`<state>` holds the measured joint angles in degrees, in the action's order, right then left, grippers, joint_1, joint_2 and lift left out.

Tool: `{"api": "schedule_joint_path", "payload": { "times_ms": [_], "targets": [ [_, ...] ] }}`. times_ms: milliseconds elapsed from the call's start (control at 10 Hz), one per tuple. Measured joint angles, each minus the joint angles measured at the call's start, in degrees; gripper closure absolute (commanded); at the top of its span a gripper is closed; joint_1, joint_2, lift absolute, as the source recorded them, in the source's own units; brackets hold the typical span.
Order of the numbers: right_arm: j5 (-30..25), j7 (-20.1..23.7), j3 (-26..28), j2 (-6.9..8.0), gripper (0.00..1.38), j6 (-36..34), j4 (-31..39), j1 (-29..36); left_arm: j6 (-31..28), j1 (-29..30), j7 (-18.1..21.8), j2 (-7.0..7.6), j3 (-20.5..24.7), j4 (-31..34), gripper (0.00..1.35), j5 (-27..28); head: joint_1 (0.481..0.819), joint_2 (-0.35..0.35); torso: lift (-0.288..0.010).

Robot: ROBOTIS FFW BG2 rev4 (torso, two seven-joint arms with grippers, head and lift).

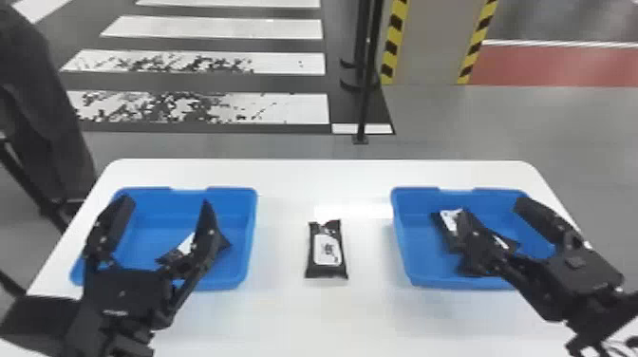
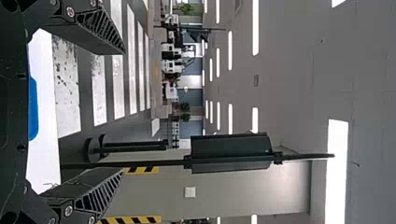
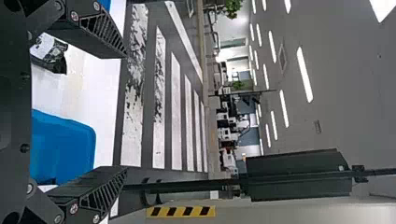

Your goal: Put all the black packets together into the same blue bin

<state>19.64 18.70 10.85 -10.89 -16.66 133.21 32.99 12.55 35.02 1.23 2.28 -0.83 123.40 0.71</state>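
Black middle packet [image 1: 327, 249] lies right of left end effector [image 1: 166, 203].

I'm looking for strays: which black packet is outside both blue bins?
The packet on the table between left bin and right bin; other packets lie inside them.

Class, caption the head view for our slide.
A lone black packet lies on the white table between two blue bins.

black arms [image 1: 90, 332], ribbed fingers [image 2: 100, 28], apparently silver screws [image 2: 70, 11]
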Motion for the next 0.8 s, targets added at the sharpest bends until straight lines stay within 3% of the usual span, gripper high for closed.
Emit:
{"api": "schedule_joint_path", "payload": {
  "times_ms": [400, 800],
  "targets": [
    [-2.7, 4.6, -4.8, -2.63, 0.18, -16.5, -6.4, -14.0, -1.3, -0.1, 0.1, 0.01, -0.2, 0.0, 0.14, -0.7, 0.695, 0.015, -0.11],
    [-2.7, 8.8, -13.1, -4.74, 0.17, -23.3, -15.8, -28.1, -2.4, -0.5, 0.2, 0.04, -0.7, 0.0, 0.14, -0.9, 0.695, 0.092, -0.11]
  ]
}}
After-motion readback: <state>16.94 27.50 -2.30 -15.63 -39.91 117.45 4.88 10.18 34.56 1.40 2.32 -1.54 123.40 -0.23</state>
